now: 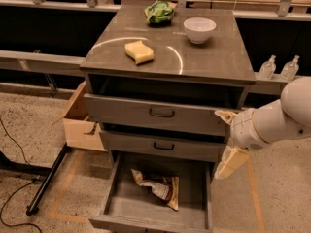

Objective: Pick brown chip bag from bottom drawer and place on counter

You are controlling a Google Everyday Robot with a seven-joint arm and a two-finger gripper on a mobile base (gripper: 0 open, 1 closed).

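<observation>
Bottom drawer (111, 191) is pulled well out. The two upper drawers (160, 113) with dark handles are also ajar, less so.

The brown chip bag (156, 184) lies flat on the drawer floor, about mid-width and a little toward the right wall. It touches none of the walls that I can make out. It is crumpled, with a dark middle and pale ends.

- Bag's long axis: diagonal, from back-left to front-right of the drawer. The front-right end is the nearer one to the arm.
- Gripper (224, 142): outside the cabinet's right front corner, level with the middle drawer's front, above and to the right of the open tray as the camera sees it.
- Fingers: the two cream fingers (231, 161) are spread, with nothing between them. One tip points at the cabinet, the other slants down toward the drawer's right rim.
- Key relation: the bag is below the gripper and to view-left, well apart, with the drawer's right wall between them.

My reading is that the reach has to clear that wall and come down from above rather than in from the side. A grip across the bag's short width would mean turning the fingers square to the diagonal.

Counter (209, 57) carries a yellow wavy sponge (139, 51) front-left, a green snack bag (159, 12) at the back and a white bowl (199, 29) back-right. Its front-right stretch looks the likeliest drop spot.
</observation>
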